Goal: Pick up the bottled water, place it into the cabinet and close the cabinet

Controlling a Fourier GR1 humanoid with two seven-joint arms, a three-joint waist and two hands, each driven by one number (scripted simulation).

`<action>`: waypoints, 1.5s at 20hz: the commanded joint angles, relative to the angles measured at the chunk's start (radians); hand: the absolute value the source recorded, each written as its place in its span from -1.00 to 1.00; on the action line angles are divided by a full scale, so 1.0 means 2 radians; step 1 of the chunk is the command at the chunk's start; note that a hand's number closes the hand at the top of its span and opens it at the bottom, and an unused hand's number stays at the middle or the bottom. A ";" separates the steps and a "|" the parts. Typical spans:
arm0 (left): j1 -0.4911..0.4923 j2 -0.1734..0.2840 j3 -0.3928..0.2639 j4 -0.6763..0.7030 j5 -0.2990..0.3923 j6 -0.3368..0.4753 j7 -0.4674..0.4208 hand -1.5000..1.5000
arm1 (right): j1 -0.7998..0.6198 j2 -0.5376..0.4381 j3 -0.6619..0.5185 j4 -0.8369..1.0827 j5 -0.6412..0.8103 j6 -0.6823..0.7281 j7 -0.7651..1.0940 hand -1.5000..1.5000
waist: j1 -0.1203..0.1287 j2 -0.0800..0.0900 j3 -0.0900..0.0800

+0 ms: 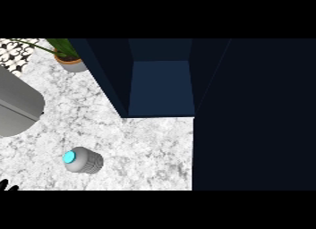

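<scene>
Bottled water [83, 160] stands on the marble table [147, 147], in the lower left part of the head view, and you look almost straight down on its blue cap and grey ribbed body. Nothing touches it. It sits well apart from the cabinet [160, 85], whose dark blue interior lies open toward you at the upper middle; you can see its floor panel and inner side walls. A large dark panel [259, 116] fills the right side of the view from top to bottom, standing just beside the cabinet opening; you cannot tell from this view whether it is the cabinet's door.

Your left hand [3, 186] shows only as black fingertips at the lower left edge, near the bottle but clear of it. You cannot tell whether that hand is spread or curled. Your right hand is out of view.

A grey rounded appliance [8, 105] lies at the left edge. A potted plant [71, 60] stands at the upper left, just beside the cabinet's left wall.
</scene>
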 commanded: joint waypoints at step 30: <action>-0.309 -0.059 -0.025 0.435 -0.215 0.015 -0.111 -1.00 | 0.104 -0.017 -0.068 -0.071 -0.145 0.073 -0.034 -1.00 | -0.004 0.003 -0.001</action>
